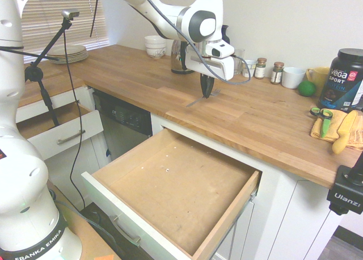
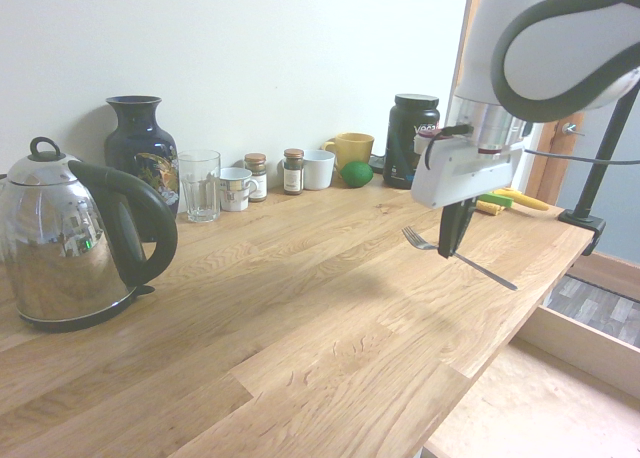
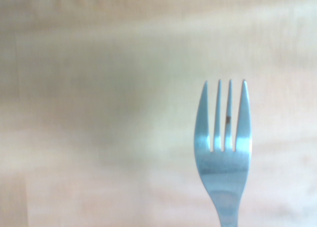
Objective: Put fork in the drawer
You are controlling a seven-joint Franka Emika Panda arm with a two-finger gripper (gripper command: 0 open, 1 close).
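Clamping the fork [image 3: 223, 170] between its closed fingers, the gripper [image 2: 448, 254] hangs higher than the open drawer [image 1: 176, 186], on the drawer's wall side.

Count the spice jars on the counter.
2. Both stand along the wall side of the counter, between the metal cup and the white cup: one jar nearer the metal cup, the other jar nearer the white cup.
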